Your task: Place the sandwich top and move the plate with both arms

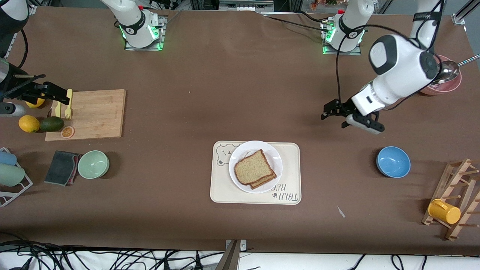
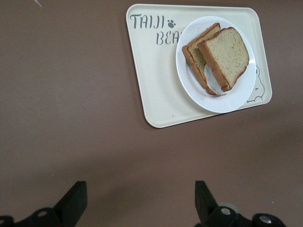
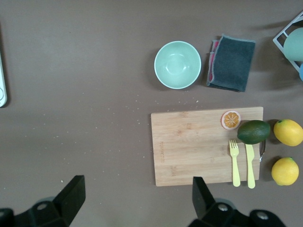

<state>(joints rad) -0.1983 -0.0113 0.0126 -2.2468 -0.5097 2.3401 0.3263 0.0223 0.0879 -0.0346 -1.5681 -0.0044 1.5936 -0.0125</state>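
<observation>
The sandwich top (image 1: 252,166), a plain brown bread slice, lies slightly askew on a second slice (image 1: 267,180) on the white plate (image 1: 243,149). The plate sits on the cream bear-print tray (image 1: 221,189) mid-table. The left wrist view shows the top slice (image 2: 228,53), the plate (image 2: 222,103) and the tray (image 2: 151,87). My left gripper (image 1: 335,117) (image 2: 139,205) is open and empty, over bare table between the tray and the left arm's base. My right gripper (image 1: 62,98) (image 3: 137,203) is open and empty, over the cutting board's end at the right arm's end of the table.
A wooden cutting board (image 1: 97,112) holds yellow cutlery (image 1: 68,105), with lemons (image 1: 29,123) and an avocado (image 1: 51,123) beside it. A green bowl (image 1: 93,164), grey cloth (image 1: 62,167), blue bowl (image 1: 393,161), pink bowl with ladle (image 1: 446,80) and wooden rack with yellow mug (image 1: 444,211) stand around.
</observation>
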